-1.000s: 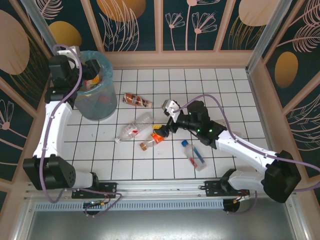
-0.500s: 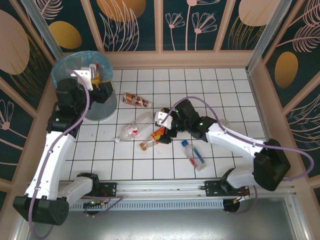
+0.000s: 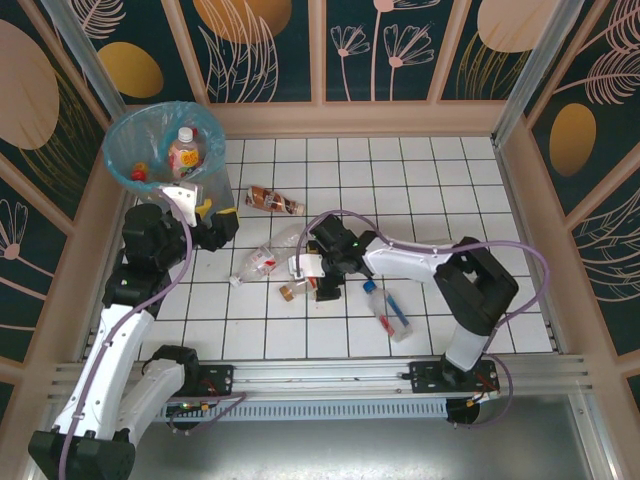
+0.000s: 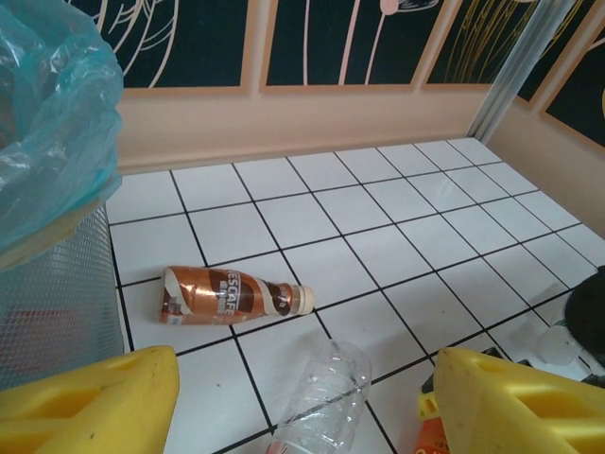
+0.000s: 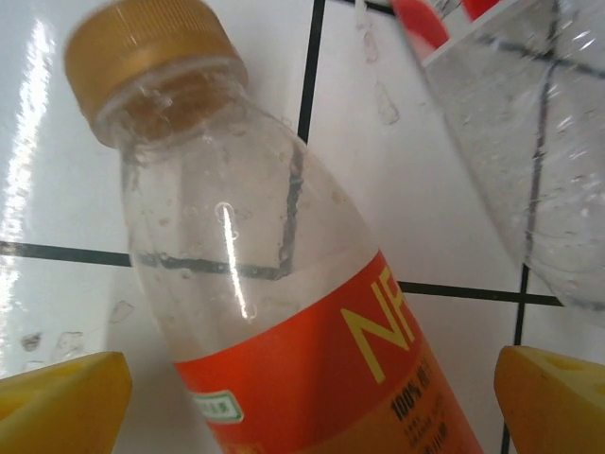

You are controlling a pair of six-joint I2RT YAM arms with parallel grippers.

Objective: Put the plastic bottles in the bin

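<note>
Mid-table, straddling orange-labelled bottle (image 5: pixel 284 312) with right gripper (image 5: pixel 312 378) spread wide, maybe touching; hovering beside bin (image 4: pixel 47 303) with left gripper (image 4: pixel 307 378) agape.

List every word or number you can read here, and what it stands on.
"NF": big yellow letters on the orange-label bottle, cut off by the curve of the bottle.
"100%": small print on the same label; what follows is blurred.
"ESCAFE": on the brown bottle; small, so not certain.
Green tag on the orange label: too small to read.
</note>
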